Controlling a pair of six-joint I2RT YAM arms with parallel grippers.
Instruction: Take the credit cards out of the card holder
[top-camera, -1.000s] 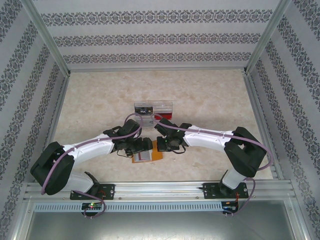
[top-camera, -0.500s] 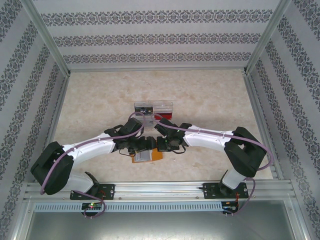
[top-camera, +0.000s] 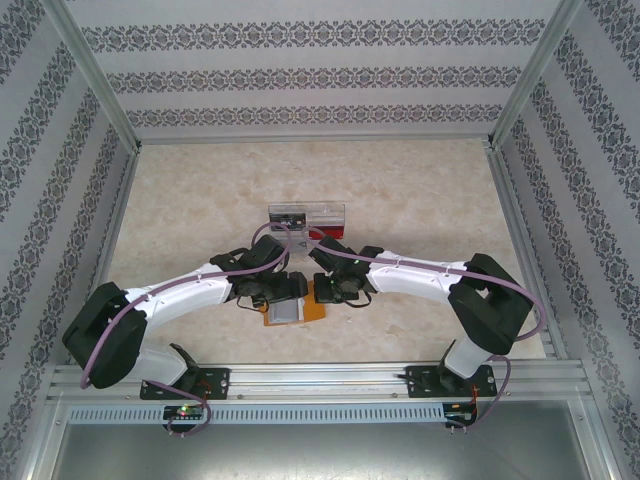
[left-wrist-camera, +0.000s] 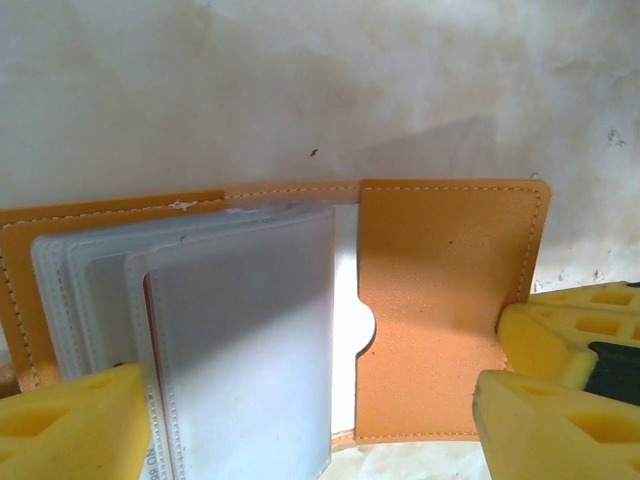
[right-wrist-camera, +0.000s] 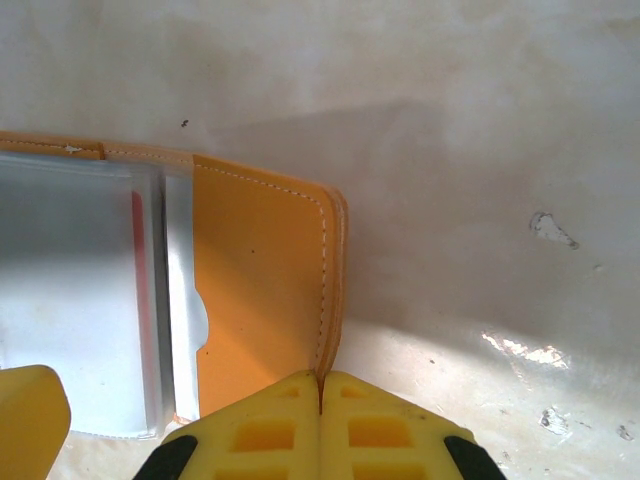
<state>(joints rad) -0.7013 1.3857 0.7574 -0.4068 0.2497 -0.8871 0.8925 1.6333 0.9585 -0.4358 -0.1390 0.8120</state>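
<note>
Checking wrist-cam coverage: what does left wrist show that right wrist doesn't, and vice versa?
Left wrist: both halves of the open card holder, the fanned left edges of its clear sleeves, and the left gripper with jaws wide apart over it.
Right wrist: the right gripper, jaws shut on the flap's outer edge, and scuffed table beyond.
Both: the orange flap with its thumb notch, the sleeves, and a red card edge inside them.

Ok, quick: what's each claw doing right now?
Left claw: open, straddling the card holder's sleeves, gripping nothing.
Right claw: shut, pinching the edge of the card holder's orange flap.
</note>
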